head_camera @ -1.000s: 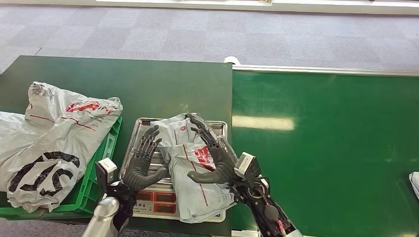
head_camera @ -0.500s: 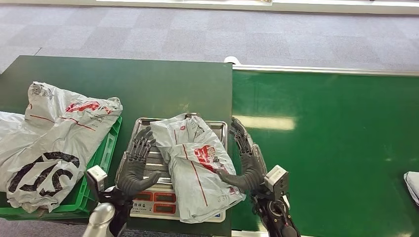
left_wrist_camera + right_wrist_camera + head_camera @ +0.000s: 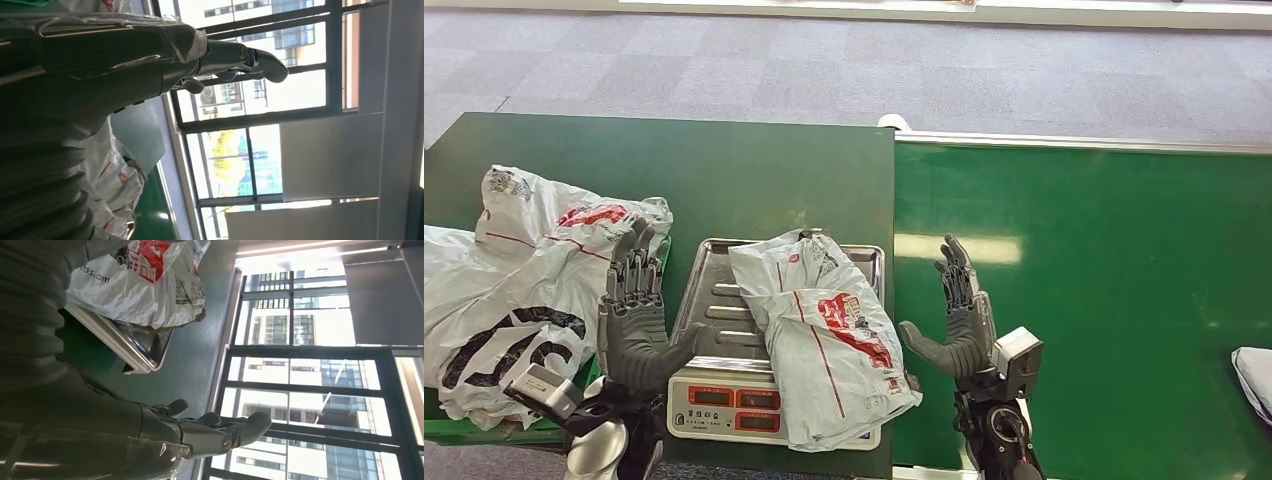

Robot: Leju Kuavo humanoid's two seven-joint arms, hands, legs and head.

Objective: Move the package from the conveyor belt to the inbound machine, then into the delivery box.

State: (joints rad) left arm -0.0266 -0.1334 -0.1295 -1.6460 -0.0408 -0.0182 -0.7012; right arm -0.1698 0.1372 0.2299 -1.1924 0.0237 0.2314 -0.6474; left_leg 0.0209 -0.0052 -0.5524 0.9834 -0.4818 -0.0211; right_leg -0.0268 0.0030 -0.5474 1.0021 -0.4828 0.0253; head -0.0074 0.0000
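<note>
Both hands stand open, fingers apart and empty: left hand (image 3: 634, 330) at lower left, right hand (image 3: 959, 320) at lower centre. Between them, touching neither, the grey courier bag (image 3: 824, 335) lies on the scale's steel tray (image 3: 714, 290). Its lower end overhangs the scale; a one-sided grip could let it slide off the worktop (image 3: 754, 180).

A: What can't be made out?

B: The green crate (image 3: 646, 290) is mostly buried under the grey bags (image 3: 519, 290), which run off the picture's left edge. A pale parcel (image 3: 1254, 368) on the conveyor belt (image 3: 1104, 300) is cut by the right edge.

A: And the scale (image 3: 724, 400)?

B: The package (image 3: 824, 335) covers much of its steel tray (image 3: 709, 305); the red displays are too small to read.
</note>
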